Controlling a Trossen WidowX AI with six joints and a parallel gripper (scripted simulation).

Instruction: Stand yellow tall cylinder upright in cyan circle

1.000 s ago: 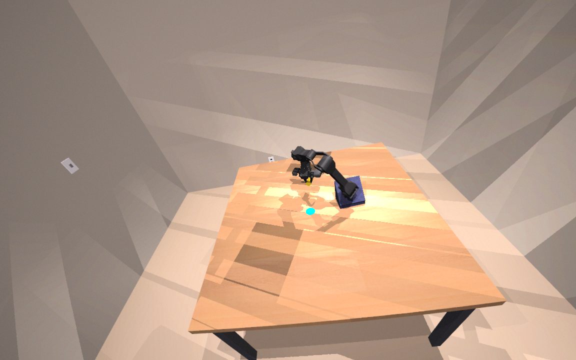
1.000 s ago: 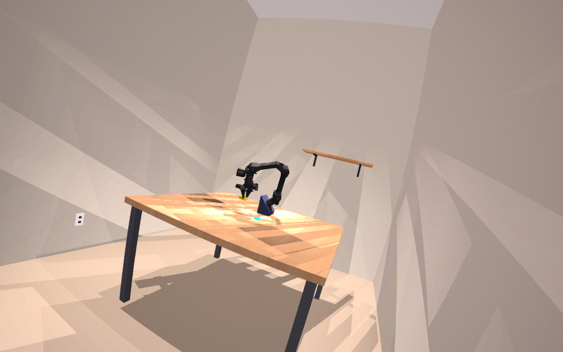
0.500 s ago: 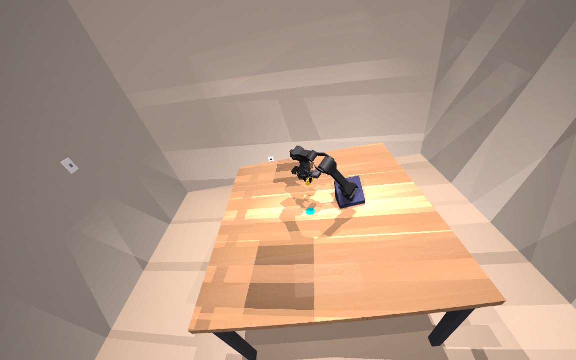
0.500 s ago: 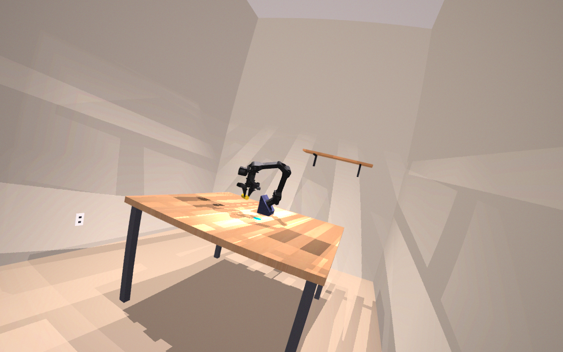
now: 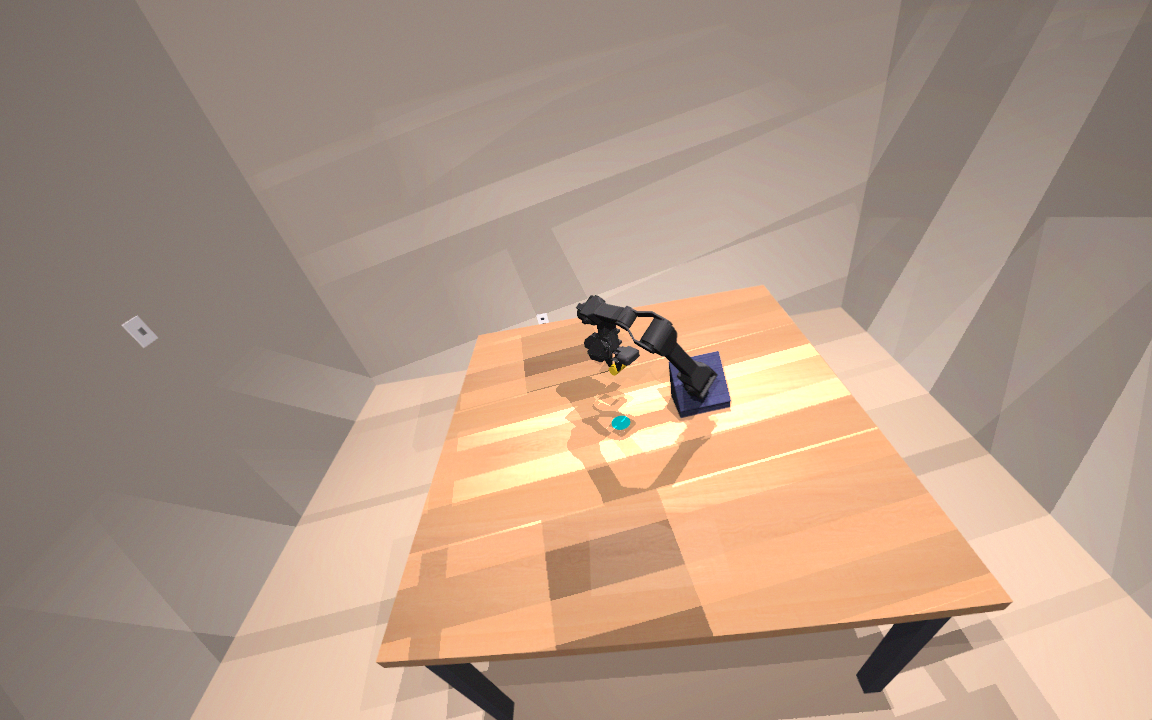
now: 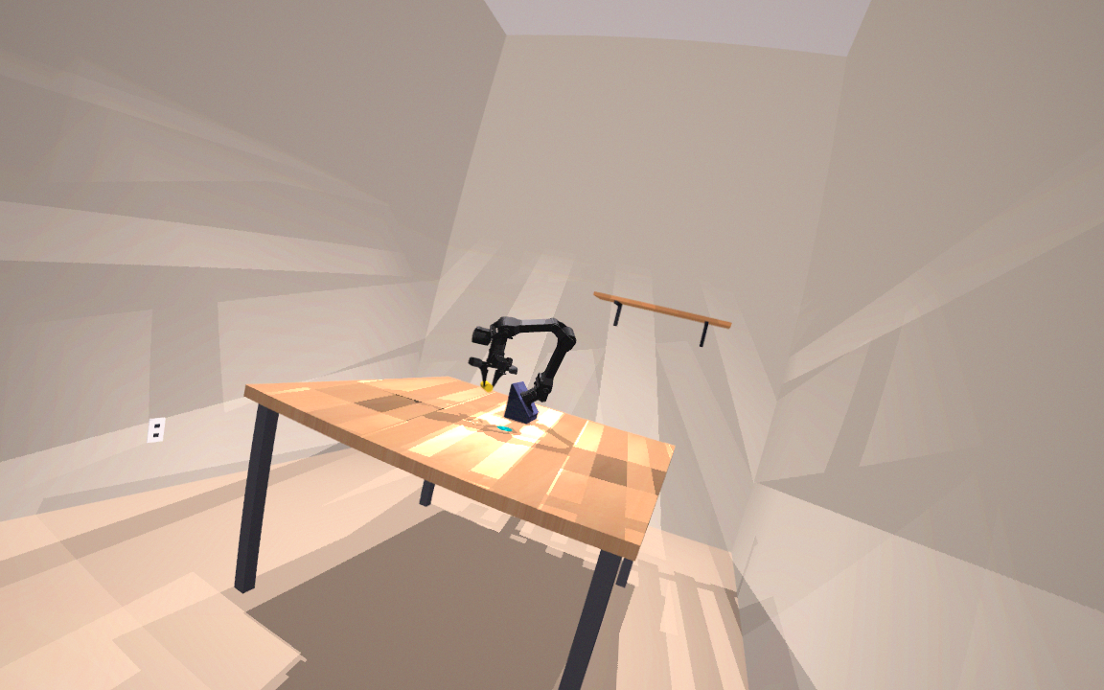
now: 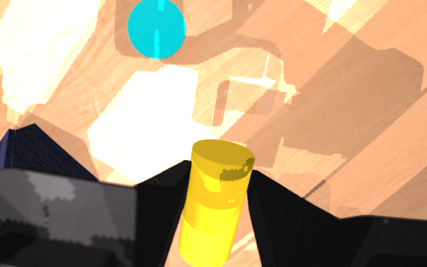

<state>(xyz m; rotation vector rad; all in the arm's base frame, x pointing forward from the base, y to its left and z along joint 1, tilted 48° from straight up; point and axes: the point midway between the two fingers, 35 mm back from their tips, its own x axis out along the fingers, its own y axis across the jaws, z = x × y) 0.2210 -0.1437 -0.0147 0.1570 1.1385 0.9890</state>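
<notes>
The yellow tall cylinder (image 5: 614, 368) (image 6: 486, 386) (image 7: 213, 211) is held in the air above the table, tilted, with one flat end toward the top of the wrist view. My gripper (image 5: 613, 364) (image 6: 489, 383) (image 7: 219, 173) is shut on it, one finger on each side. The cyan circle (image 5: 620, 422) (image 6: 504, 428) (image 7: 156, 33) lies flat on the table. In the wrist view it is at the top, beyond the cylinder's end. In the top view it is nearer the camera than the gripper. The cylinder is not over the circle.
The arm's dark blue base block (image 5: 700, 407) (image 6: 518, 402) (image 7: 47, 156) stands on the wooden table (image 5: 795, 537) (image 6: 453, 480), right of the circle in the top view. Bands of light and the arm's shadow cross the table around the circle. A wall shelf (image 6: 663, 310) is far behind.
</notes>
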